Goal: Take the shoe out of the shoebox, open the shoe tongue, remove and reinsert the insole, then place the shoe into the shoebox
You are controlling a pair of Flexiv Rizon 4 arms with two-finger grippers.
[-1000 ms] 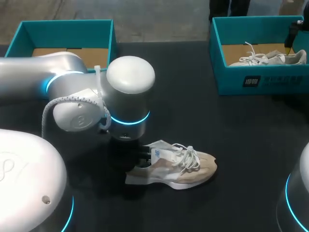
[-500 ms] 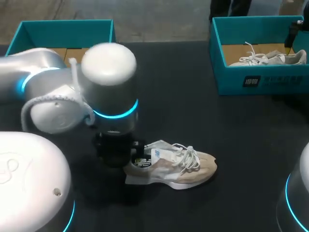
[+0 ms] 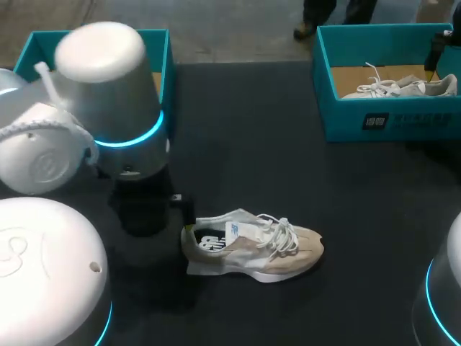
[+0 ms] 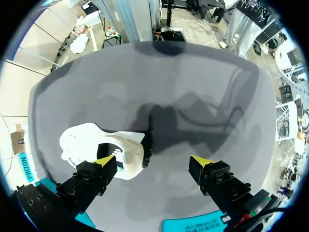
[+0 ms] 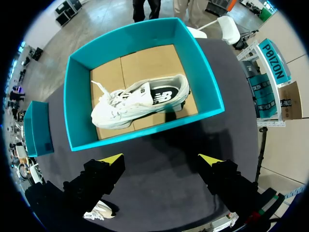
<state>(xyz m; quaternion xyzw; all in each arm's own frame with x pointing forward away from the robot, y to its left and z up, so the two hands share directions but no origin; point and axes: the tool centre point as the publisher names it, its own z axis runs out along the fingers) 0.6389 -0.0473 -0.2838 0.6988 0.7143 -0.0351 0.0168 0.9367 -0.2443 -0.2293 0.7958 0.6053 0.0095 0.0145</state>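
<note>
Shoe (image 3: 252, 245): out of the box, on its sole on the table (image 3: 238, 144), heel toward our left arm (image 3: 108, 108), toe to the right. We judge it was set in the open so that the tongue and insole can be reached from above. The left box (image 3: 94, 40) stands behind that arm.

Left fingers (image 4: 96, 173): spread wide, holding nothing. From the left wrist, the shoe (image 4: 104, 147) lies under and just beside one finger, not between the two.

Right fingers (image 5: 104, 171): also wide and empty, hanging over the right box (image 5: 207, 92). A second shoe (image 5: 140, 104) lies inside it, well apart from them.
</note>
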